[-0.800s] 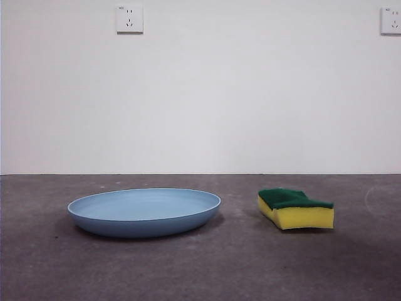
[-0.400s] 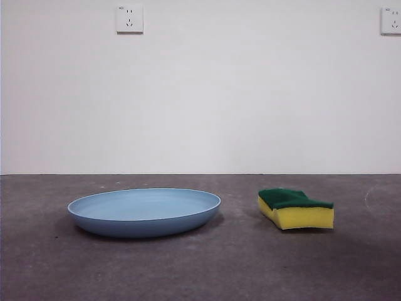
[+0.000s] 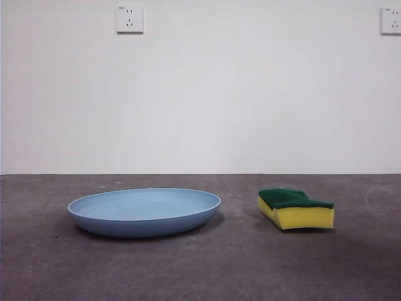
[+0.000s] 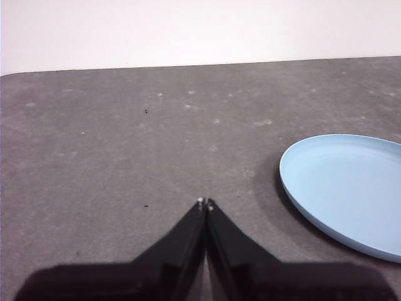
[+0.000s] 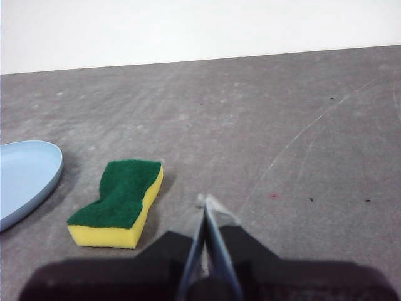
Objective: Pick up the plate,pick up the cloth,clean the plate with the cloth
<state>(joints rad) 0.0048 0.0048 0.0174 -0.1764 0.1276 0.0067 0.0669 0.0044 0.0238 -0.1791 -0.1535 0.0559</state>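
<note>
Front view: the plate [image 3: 144,212] lies flat on the grey bench [image 3: 207,269], with the cloth [image 3: 295,209] (really a yellow sponge, green layer up) apart at its 3 o'clock, long axis running sideways.

Left wrist view: the left tool [image 4: 205,202], pressed together, hovers beside the plate [image 4: 348,191].

Right wrist view: the right tool [image 5: 205,200], also pressed together, sits near the cloth [image 5: 120,202], between plate [image 5: 25,179] and tool.

Plain white wall [image 3: 250,94], two sockets [image 3: 129,19] high up; dark grey tabletop [image 3: 200,263]

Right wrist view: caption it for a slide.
Shut right end effector beside the green-topped sponge on the grey table, plate at the edge.
</note>
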